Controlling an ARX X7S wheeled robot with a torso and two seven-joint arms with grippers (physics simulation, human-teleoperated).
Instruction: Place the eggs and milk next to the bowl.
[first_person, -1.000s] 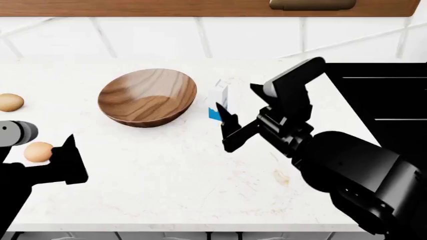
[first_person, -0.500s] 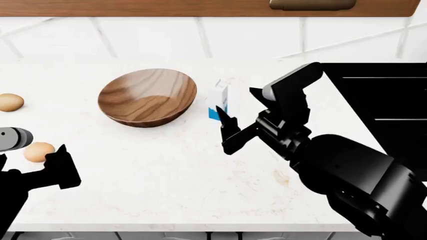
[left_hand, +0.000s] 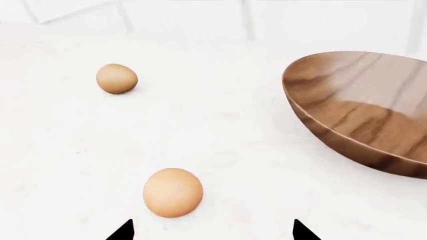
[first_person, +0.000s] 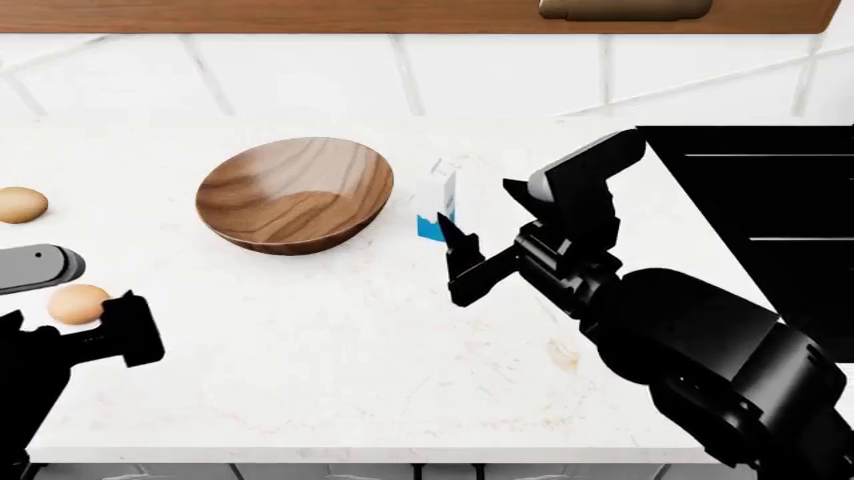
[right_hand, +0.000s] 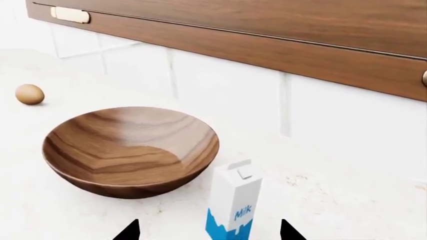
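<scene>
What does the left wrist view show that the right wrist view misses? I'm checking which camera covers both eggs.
Only the left wrist view shows the near egg, lying ahead of the open left gripper fingertips. Only the right wrist view shows the milk, upright beside the bowl, ahead of the open right gripper, plus the wood cabinet. Both show the bowl and the far egg.

Left gripper (left_hand: 212, 231) hung low at the near left, jaws apart, only its two dark fingertips (left_hand: 123, 232) visible in the wrist view, nothing between them. Right arm (first_person: 694, 350) reached forward from the right; right gripper (right_hand: 208, 231) also spread, holding nothing.
</scene>
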